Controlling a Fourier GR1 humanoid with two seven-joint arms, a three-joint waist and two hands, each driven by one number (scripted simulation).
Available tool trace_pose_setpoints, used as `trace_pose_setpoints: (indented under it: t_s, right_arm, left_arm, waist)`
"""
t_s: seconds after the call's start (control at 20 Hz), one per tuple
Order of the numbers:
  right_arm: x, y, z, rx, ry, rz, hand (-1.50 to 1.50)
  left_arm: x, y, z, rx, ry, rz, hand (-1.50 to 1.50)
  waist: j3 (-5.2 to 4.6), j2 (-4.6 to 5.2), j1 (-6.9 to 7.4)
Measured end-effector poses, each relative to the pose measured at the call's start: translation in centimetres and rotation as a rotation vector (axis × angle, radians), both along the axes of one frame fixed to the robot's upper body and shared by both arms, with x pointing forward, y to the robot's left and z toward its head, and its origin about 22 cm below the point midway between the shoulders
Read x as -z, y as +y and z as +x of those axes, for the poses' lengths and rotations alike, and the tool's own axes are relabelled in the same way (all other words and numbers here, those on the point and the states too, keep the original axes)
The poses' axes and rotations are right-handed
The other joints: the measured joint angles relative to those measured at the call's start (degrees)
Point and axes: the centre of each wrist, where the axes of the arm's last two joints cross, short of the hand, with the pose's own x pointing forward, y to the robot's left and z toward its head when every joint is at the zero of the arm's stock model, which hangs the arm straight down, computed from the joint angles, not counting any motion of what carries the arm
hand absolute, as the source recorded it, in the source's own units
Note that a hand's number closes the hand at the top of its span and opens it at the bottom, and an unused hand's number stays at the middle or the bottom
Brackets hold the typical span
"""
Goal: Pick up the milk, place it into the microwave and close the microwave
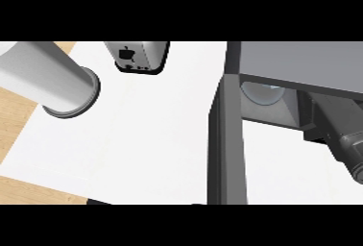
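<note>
Head view: milk out of sight, right hand (317,117) at the mouth of the open dark grey microwave (305,60).
From the left: a pale grey cylinder stands at the far left corner of the white bench (142,144), the left hand outside the view. A small silver box-shaped appliance (138,56) stands at the far edge. At the right the microwave's door (227,144) is swung open toward the near edge, and a round glass turntable (262,92) shows inside. The right hand is only a dark shape there; released or grasping, I cannot tell. No milk shows, so its looks are unknown; likely it is hidden inside the cavity. I would expect a light, thin-walled container that dents easily, best taken around mid-body and kept upright.
</note>
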Motion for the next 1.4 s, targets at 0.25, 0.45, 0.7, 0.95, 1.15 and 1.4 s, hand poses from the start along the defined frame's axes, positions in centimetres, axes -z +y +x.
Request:
trace_pose_setpoints:
  t_s: [0.25, 0.45, 0.7, 0.95, 1.15, 1.4]
  right_arm:
    - [-0.2, -0.3, 0.0, 0.046, -0.002, -0.011, -1.50]
    - [-0.7, 0.5, 0.4, -0.041, -0.019, 0.043, -1.50]
    - [-0.4, 2.1, 0.7, -0.121, 0.054, 0.034, -1.50]
    - [-0.4, 4.2, 1.1, -0.121, 0.080, 0.029, -1.50]
    - [-0.6, 5.6, 1.4, -0.105, 0.074, 0.042, -1.50]
    - [-0.9, 6.6, 1.6, -0.120, 0.041, 0.030, -1.50]
  left_arm:
    - [-0.1, 0.0, 0.3, 0.008, -0.002, 0.011, -1.50]
    - [0.1, 0.1, 0.6, 0.008, 0.008, 0.016, -1.50]
    - [0.1, 0.1, 1.0, 0.015, 0.013, 0.029, -1.50]
    - [0.1, 0.1, 1.5, 0.022, 0.015, 0.036, -1.50]
    - [0.3, 0.1, 2.0, 0.039, 0.029, 0.036, -1.50]
    - [0.7, 0.0, 2.3, 0.056, 0.049, 0.035, -1.50]
  waist:
    - [0.15, 0.33, 0.53]
    - [0.75, 0.49, 0.43]
    - [1.06, 0.30, 0.95]
    - [1.47, 0.01, 0.88]
    - [1.77, -0.08, 0.56]
    - [1.94, 0.02, -0.11]
